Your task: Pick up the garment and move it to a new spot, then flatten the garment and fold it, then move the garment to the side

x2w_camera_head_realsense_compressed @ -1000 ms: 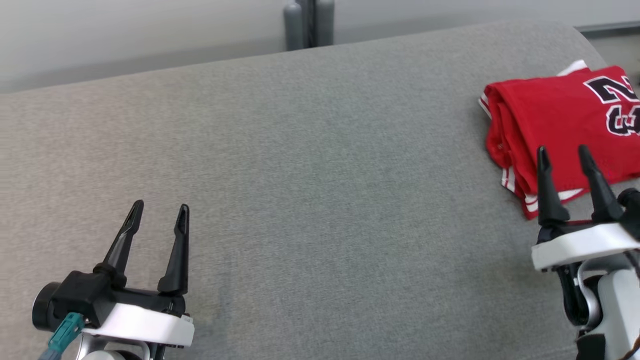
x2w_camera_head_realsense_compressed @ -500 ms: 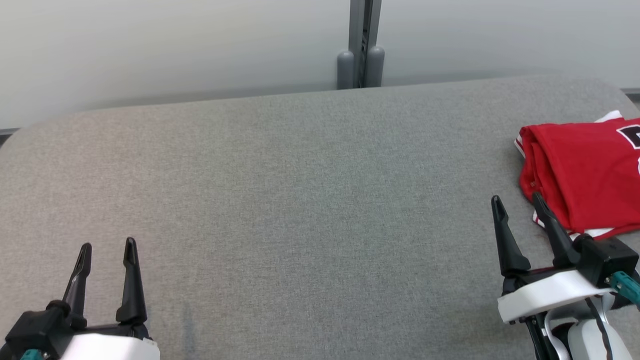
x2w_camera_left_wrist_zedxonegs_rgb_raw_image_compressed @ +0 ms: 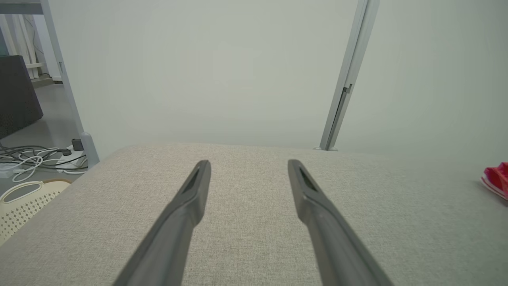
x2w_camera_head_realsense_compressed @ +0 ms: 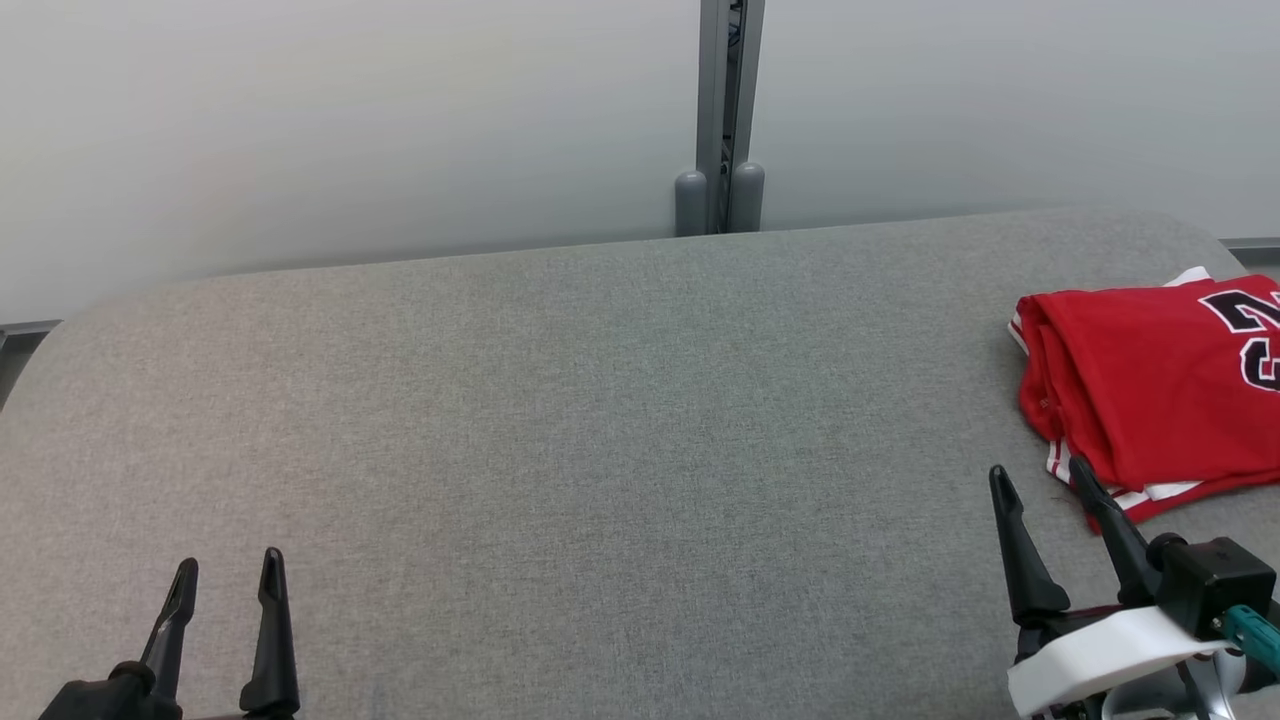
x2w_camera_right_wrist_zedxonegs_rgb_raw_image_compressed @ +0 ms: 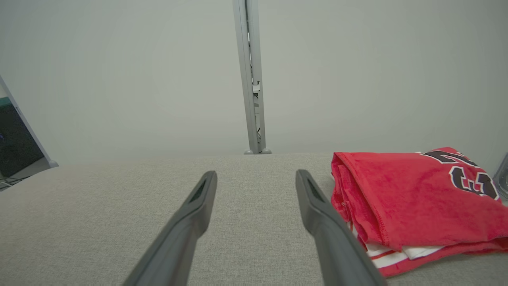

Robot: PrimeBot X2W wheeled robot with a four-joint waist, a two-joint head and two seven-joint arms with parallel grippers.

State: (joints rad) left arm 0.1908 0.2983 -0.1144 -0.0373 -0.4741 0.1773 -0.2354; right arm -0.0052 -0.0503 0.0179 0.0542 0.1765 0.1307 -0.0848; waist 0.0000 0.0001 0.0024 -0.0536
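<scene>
Head view gives us one red jersey (x2w_camera_head_realsense_compressed: 1150, 390), folded into a bundle and lying on the grey cushion (x2w_camera_head_realsense_compressed: 600, 420) just ahead of our right claw (x2w_camera_head_realsense_compressed: 1037, 468), beside its right finger (whether they touch we cannot tell). Our left claw (x2w_camera_head_realsense_compressed: 230, 560) sits well apart from it. Both claws stand with fingers apart, holding nothing. We judge the task nearly finished: folding done, bundle set aside. Count: one jersey, two claws.
</scene>
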